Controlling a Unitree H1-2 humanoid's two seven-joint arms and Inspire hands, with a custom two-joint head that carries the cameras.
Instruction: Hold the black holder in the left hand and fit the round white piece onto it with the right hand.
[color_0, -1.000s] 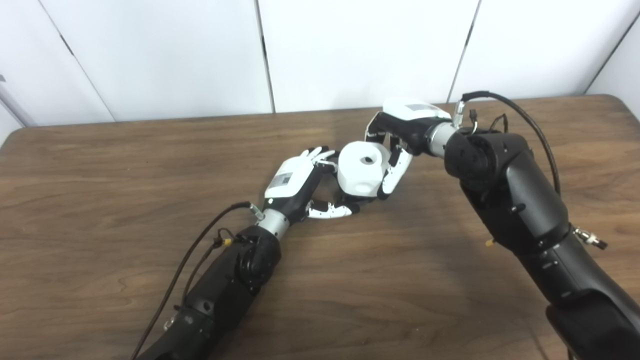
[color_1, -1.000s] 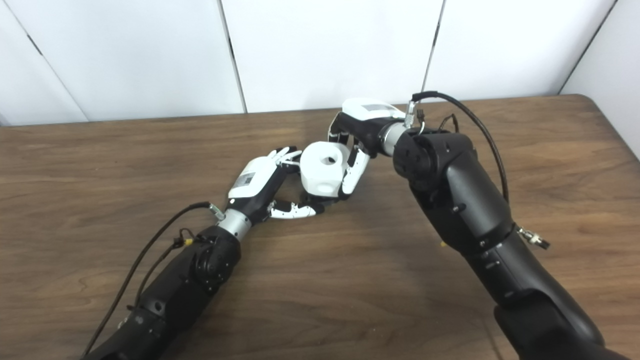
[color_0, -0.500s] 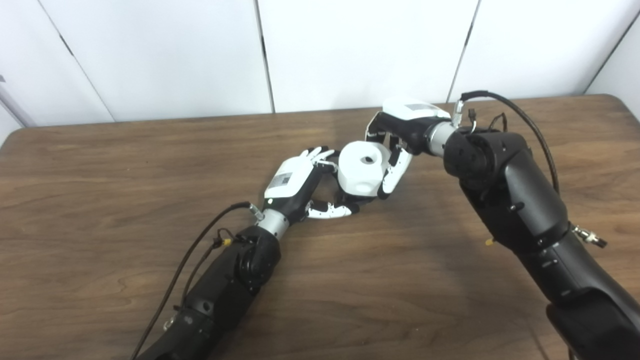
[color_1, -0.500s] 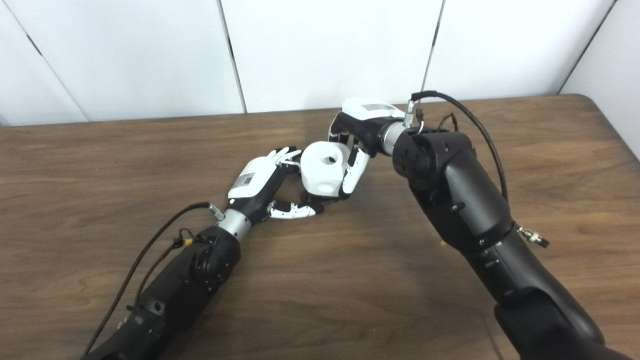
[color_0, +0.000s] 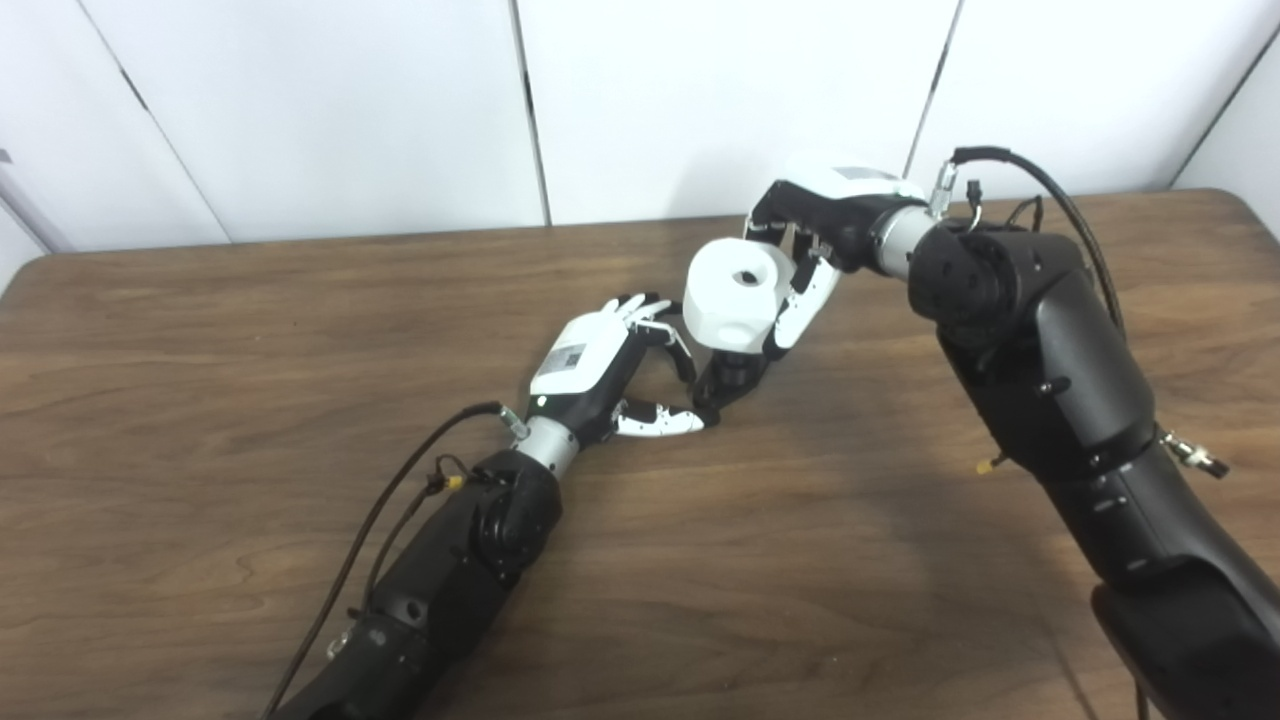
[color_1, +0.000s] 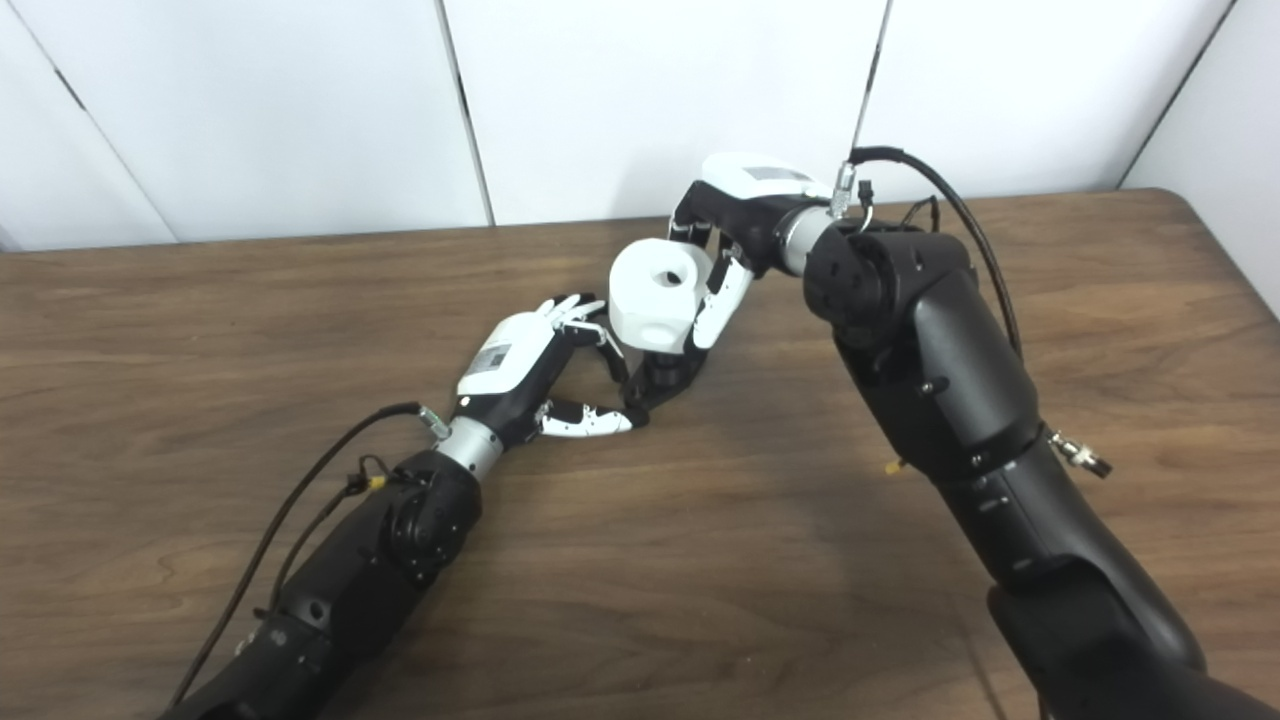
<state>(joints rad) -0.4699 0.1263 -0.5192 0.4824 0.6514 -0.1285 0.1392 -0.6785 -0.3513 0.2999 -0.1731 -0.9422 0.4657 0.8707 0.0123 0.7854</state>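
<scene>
The round white piece (color_0: 735, 295), a thick cylinder with a hole in its top, hangs above the table in my right hand (color_0: 815, 235), whose fingers are closed around its far side. Directly below it stands the black holder (color_0: 725, 378), a short dark post, with a small gap between the two. My left hand (color_0: 600, 365) lies low on the table with thumb and fingertips pinched on the holder's base. The holder's lower part is partly hidden by those fingers. The right eye view shows the same: white piece (color_1: 660, 295) over the holder (color_1: 660, 378).
A brown wooden table (color_0: 200, 330) carries both arms. White wall panels (color_0: 330, 110) rise just behind its far edge. Cables loop off each wrist, one near the left forearm (color_0: 400, 490) and one over the right wrist (color_0: 1040, 195).
My right hand has lifted the white piece up and a little right, off the black holder, which now shows beneath it. The left hand has stayed put.
</scene>
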